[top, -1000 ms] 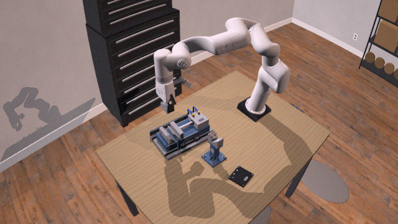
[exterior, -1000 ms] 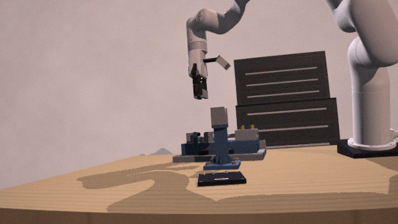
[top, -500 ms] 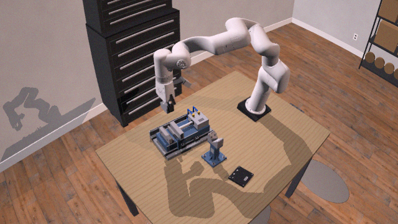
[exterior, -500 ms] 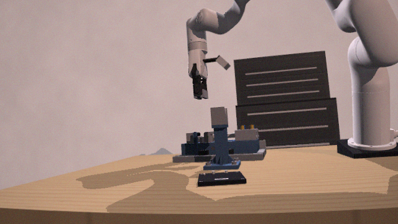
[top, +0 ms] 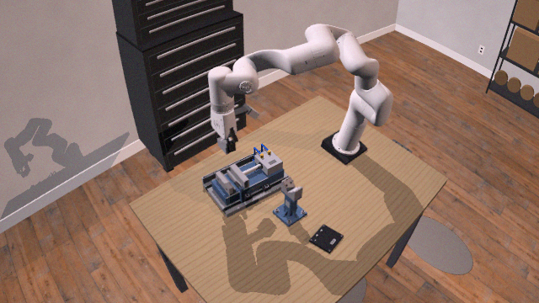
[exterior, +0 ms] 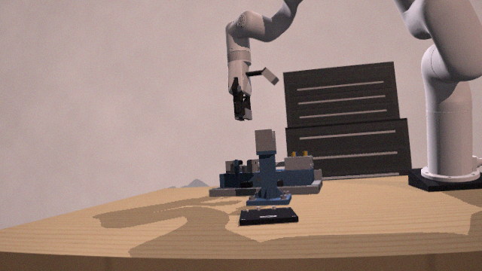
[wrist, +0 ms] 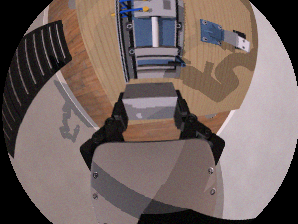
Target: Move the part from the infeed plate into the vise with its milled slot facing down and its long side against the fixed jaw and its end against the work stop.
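My gripper (top: 228, 145) is shut on the part (wrist: 152, 108), a grey block that fills the gap between the two black fingers in the wrist view. It hangs high in the air, beyond the vise's far end and near the table's edge by the cabinet; it also shows in the exterior view (exterior: 242, 113). The blue and grey vise (top: 244, 178) stands open on the table, with the grey air cylinder (top: 269, 160) at its right end. In the wrist view the vise (wrist: 152, 36) lies ahead of the fingers. The black infeed plate (top: 326, 238) is bare.
The V-block (top: 290, 202), a grey head on a blue post, stands between the vise and the infeed plate. A tall black drawer cabinet (top: 185, 71) stands just behind the gripper. The arm's base (top: 344, 147) is at the table's back right.
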